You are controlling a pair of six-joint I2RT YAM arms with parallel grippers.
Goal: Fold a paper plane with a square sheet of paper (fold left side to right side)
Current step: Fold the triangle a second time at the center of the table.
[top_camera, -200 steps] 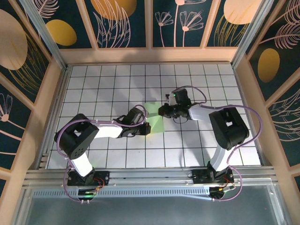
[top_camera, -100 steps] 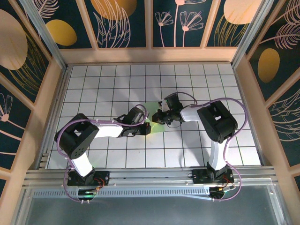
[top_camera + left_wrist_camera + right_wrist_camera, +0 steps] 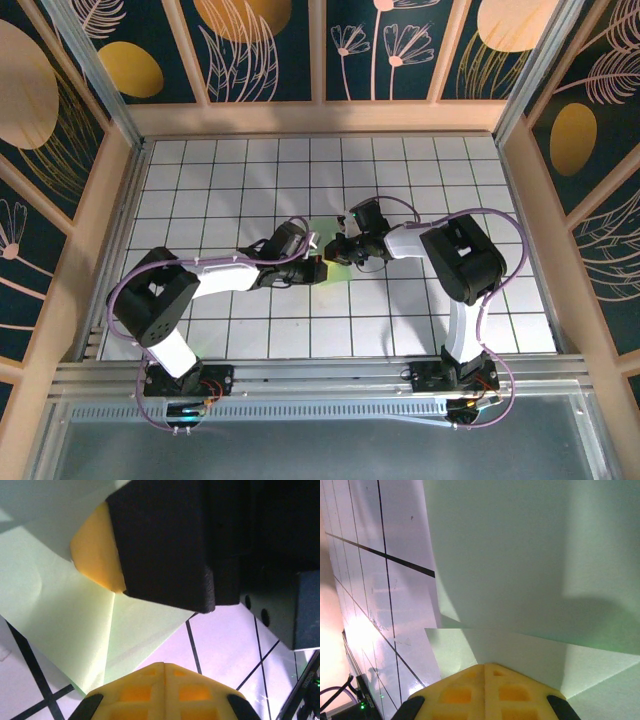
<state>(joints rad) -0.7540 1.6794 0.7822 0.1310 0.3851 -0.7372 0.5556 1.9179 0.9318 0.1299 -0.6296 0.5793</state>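
Top view: both arms reach to the middle of the gridded table (image 3: 200, 180). The left gripper (image 3: 318, 265) and right gripper (image 3: 337, 250) meet tip to tip there. The sheet of paper (image 3: 338, 272) lies under them, mostly covered by wrists and cables. Only pale green slivers show at its far and near edges, so its outline is hard to make out.

Left wrist view: the left gripper's yellow fingertips (image 3: 150, 690) are pressed together, clenched, at the lower edge of the picture. Pale green paper with a crease runs up from them on the left. I cannot tell whether any paper is nipped between the tips. Close above, the right gripper's black body blocks much of the view, with one yellow pad (image 3: 95, 550) resting on the paper.

Right wrist view: the right gripper's fingertips (image 3: 470, 690) are likewise clenched. Folded layers of paper spread right in front of them, cut off by the top and right edges. Grip on the paper: not visible.

Against a second ago: the right arm has swung left, its elbow now nearer the centre. The left arm is stretched flatter, elbow lower and further left. Less green shows than before. Both grippers stay clenched.
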